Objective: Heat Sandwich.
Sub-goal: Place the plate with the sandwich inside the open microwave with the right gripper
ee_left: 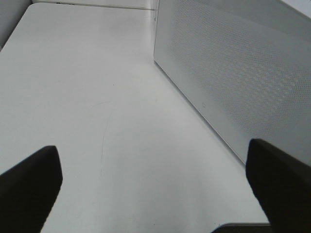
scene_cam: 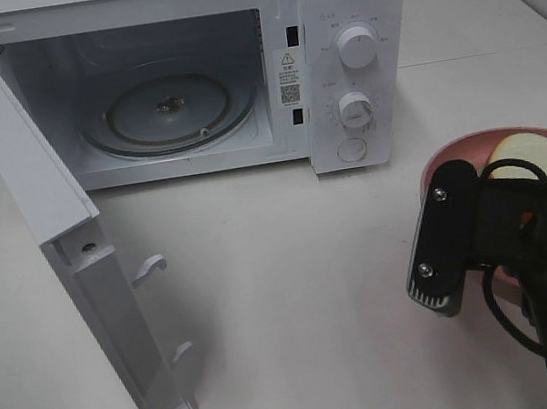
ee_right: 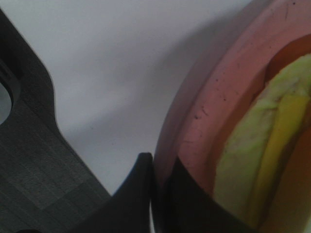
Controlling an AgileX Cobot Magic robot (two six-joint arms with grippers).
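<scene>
The sandwich (scene_cam: 521,157) sits on the pink plate (ee_right: 214,111) at the right edge of the worktop (scene_cam: 295,292), the right tool (ee_right: 153,194) pinched shut on the plate's rim, with the open microwave (scene_cam: 349,13) lying leftward toward the back edge, while the left tool (ee_left: 155,187) stands wide and empty

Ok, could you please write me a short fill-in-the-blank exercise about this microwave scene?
The microwave door stands ____.
The sandwich lies on a ____ plate.
The right gripper is shut on the plate's ____.
The left gripper, jaws open, hangs over the white ____.
Missing words: open; pink; rim; table.
</scene>
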